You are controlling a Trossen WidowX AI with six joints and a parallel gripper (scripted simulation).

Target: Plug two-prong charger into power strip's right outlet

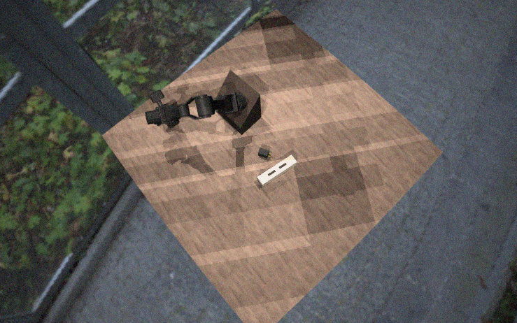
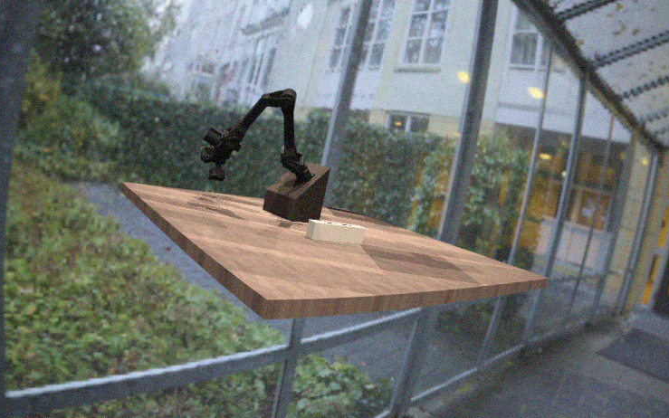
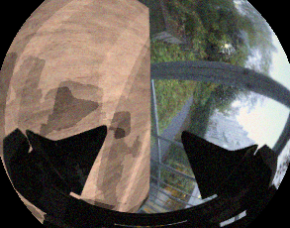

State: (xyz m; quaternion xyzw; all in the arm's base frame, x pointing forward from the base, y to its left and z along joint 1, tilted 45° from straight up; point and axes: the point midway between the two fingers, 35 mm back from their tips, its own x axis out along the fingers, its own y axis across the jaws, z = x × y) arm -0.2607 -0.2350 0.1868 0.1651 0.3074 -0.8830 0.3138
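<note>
The small dark charger (image 1: 264,152) lies on the table, its brass-coloured prongs pointing right in the top view. I cannot make it out in the exterior view. The white power strip (image 1: 276,170) (image 2: 334,232) lies just to the lower right of the charger, with two dark outlet openings on top, one lower left (image 1: 271,173) and one upper right (image 1: 282,165) in the top view. My gripper (image 3: 145,131) is open and empty, raised high near the table's left edge, far from both. Neither charger nor strip shows in the wrist view.
The wooden table (image 1: 252,224) (image 2: 274,270) (image 3: 127,59) has its edge running down the middle of the wrist view. The dark wedge-shaped arm base (image 1: 250,116) (image 2: 292,202) stands behind the charger and strip. Shadows of the arm and surroundings lie across the wood.
</note>
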